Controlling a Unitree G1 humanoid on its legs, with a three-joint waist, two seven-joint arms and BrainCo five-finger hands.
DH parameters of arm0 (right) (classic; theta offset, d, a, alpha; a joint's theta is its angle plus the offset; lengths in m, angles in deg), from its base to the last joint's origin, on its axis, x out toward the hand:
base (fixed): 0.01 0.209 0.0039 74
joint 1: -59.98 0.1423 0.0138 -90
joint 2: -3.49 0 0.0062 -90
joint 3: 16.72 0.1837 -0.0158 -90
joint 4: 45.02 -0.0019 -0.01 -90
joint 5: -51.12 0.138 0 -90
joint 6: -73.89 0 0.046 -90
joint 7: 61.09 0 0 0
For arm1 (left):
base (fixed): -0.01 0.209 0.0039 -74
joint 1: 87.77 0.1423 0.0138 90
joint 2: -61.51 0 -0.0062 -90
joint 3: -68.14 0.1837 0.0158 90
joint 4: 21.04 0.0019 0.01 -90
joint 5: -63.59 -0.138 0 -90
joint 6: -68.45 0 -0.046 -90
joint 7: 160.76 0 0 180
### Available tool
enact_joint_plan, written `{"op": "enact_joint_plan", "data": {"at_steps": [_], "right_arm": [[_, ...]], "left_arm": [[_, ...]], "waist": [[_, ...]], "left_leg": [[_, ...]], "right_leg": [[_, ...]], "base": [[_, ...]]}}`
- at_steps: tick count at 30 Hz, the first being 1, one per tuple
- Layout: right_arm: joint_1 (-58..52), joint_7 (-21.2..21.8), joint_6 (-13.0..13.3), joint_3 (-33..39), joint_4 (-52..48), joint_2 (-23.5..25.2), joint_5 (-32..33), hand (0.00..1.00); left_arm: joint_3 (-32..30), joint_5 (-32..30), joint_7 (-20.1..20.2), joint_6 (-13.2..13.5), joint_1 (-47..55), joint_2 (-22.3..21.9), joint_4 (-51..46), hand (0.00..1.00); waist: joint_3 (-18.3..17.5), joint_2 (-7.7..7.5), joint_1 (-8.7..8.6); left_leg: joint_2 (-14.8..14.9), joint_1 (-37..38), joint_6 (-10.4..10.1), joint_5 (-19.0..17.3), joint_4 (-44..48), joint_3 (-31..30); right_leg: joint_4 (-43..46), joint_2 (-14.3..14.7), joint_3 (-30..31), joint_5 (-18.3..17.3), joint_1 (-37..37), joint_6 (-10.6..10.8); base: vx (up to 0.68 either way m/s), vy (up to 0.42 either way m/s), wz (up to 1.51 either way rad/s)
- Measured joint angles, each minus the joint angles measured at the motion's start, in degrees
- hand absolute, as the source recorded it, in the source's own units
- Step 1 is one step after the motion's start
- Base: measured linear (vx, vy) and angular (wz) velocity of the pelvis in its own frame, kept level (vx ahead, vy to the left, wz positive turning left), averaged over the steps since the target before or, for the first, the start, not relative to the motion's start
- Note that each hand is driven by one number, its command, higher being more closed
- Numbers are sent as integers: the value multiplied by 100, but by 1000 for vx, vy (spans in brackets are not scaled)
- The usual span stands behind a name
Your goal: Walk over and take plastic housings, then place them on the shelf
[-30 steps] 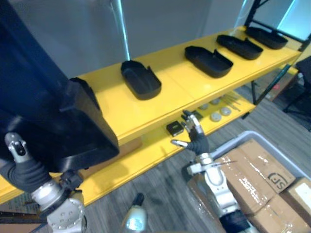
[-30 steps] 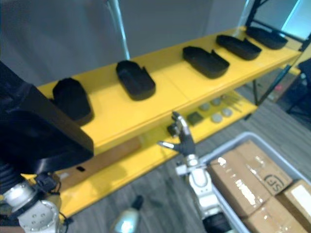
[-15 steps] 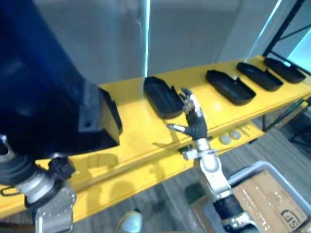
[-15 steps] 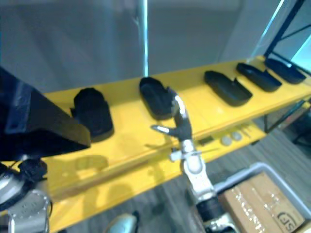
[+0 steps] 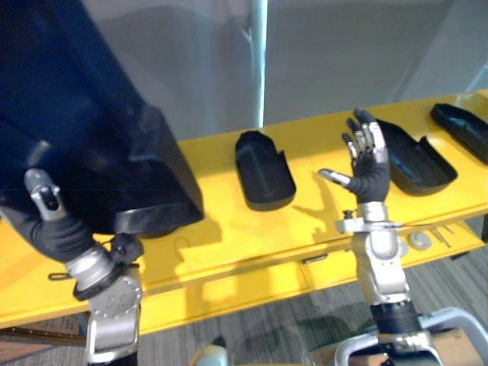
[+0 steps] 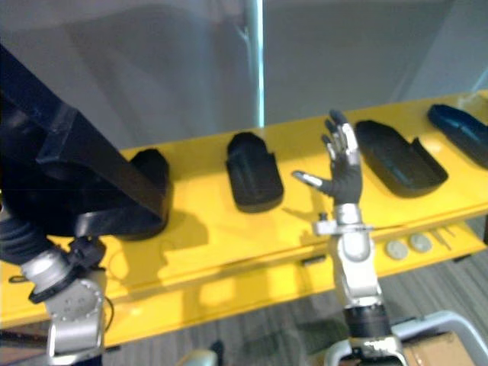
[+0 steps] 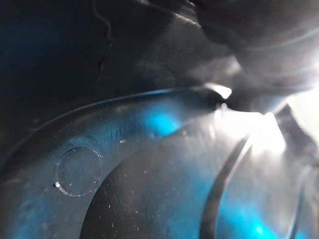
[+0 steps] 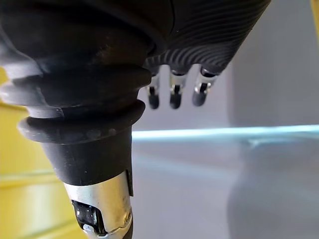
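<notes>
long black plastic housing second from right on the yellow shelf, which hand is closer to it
Right. The right hand is raised open just left of the long black plastic housing; the left hand is far along the yellow shelf, carrying a large black housing.

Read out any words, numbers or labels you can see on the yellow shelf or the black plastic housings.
No readable text in any view.
Yellow shelf: no print visible.
Black plastic housings lying on it: plain.
Large black plastic housing at the left hand: only a blank round mould mark.
</notes>
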Motion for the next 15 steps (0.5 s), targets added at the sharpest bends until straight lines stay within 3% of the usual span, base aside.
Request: {"op": "enact_joint_plan", "data": {"at_steps": [3, 7, 9, 11, 12, 13, 15], "right_arm": [[-59, 18, 277, -30, -316, 129, 98, 0], [-127, 22, 404, -221, -451, 203, 109, 0], [-89, 82, 395, -370, -411, 271, 125, 0], [-30, 118, 368, -535, -342, 426, 154, 0], [-5, 128, 362, -559, -299, 517, 143, 0], [-21, 125, 356, -549, -200, 548, 142, 0], [-110, 111, 301, -400, -177, 550, 143, 0]], "left_arm": [[122, -165, 2, -46, -155, 143, 31, 100], [272, -151, -47, -365, -389, 265, 569, 100], [228, -66, -79, -507, -180, 222, 593, 100], [80, -12, -64, -625, 346, 139, 586, 100], [-73, 25, 38, -637, 677, 11, 573, 100], [-204, 72, 124, -629, 963, -107, 544, 100], [-410, 120, 300, -582, 1180, -189, 424, 100]], "waist": [[-33, -54, -99], [-17, -96, -189], [28, -144, -85], [87, -100, 60], [201, -36, 64], [257, 4, 49], [318, 23, 56]], "left_leg": [[-145, -76, 26, 16, 5, -157], [-456, -310, 26, 77, 352, -1049], [-557, -331, -40, 117, 449, -1334], [-571, -321, -122, 264, 455, -1409], [-541, -328, -41, 469, 411, -1227], [-457, -351, 208, 724, 213, -742], [-108, -643, 600, 468, 263, 259]], "right_leg": [[50, -68, -10, -63, -1, -56], [589, -147, 28, -525, 159, -364], [650, -131, 14, -744, 338, -323], [664, -43, -175, -897, 568, -299], [647, 44, -425, -952, 737, -383], [634, 93, -693, -968, 807, -409], [546, 74, -1277, -950, 789, -383]], "base": [[1, 25, 26], [-27, -3, 106], [-50, -102, 102], [-80, -138, 92], [-144, -150, 118], [-236, -141, 127], [-254, -102, 136]]}}
